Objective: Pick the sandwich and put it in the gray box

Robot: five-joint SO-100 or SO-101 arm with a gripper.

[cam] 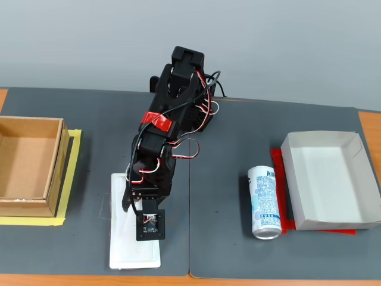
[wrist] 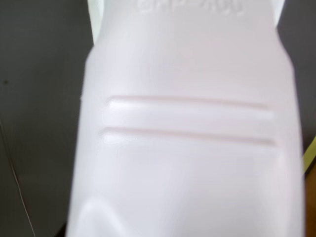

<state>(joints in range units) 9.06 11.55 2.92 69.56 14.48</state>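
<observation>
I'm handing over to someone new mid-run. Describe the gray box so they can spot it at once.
On the dark mat, look to the far right edge in the fixed view, past the lying drink can. The gray box is the shallow, pale tray sitting on a red sheet. Unlike the deeper brown cardboard box at the left, it is pale with low walls.

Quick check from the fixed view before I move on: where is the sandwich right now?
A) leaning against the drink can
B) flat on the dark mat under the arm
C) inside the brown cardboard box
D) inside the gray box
B: the sandwich lies flat on the dark mat directly below the arm's wrist, while the gray box at the right holds nothing, and the drink can lies apart from the packet.
</observation>
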